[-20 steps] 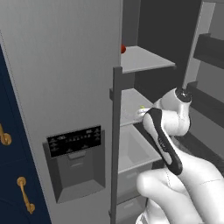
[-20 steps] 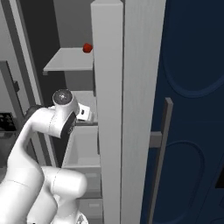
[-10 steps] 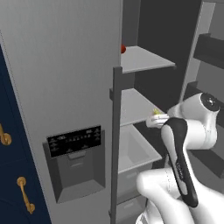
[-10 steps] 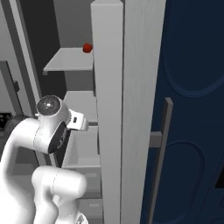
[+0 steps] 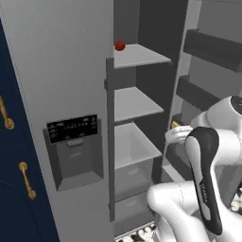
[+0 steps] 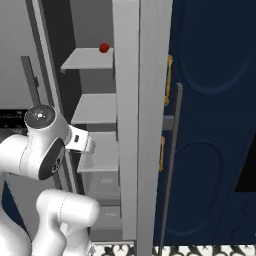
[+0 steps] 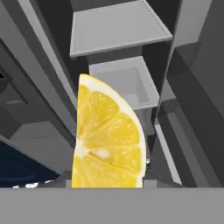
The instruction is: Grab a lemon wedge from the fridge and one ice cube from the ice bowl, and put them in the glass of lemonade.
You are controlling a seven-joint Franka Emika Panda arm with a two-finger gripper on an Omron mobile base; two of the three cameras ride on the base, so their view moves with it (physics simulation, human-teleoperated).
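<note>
A bright yellow lemon wedge [image 7: 109, 140] stands close up in the middle of the hand view, and my gripper [image 7: 108, 177] is shut on it. The wedge hides the fingertips. In the left base view a sliver of the lemon wedge [image 5: 175, 125] peeks out at the gripper [image 5: 177, 131], which hangs just outside the open fridge [image 5: 71, 85], level with its middle shelf [image 5: 134, 103]. From the right base view the hand [image 6: 80, 140] sits left of the fridge [image 6: 140, 125] door edge. The ice bowl and the glass of lemonade are out of view.
A small red round fruit [image 5: 120, 46] lies on the top shelf [image 6: 104, 47]. A clear drawer [image 5: 134, 153] sits under the middle shelf. The open right door's bins [image 5: 208, 52] are close beside the arm. Navy cabinets with gold handles [image 5: 12, 156] flank the fridge.
The arm has drawn back from the middle shelf, out of the fridge compartment, carrying the lemon wedge. The grip has not changed.
</note>
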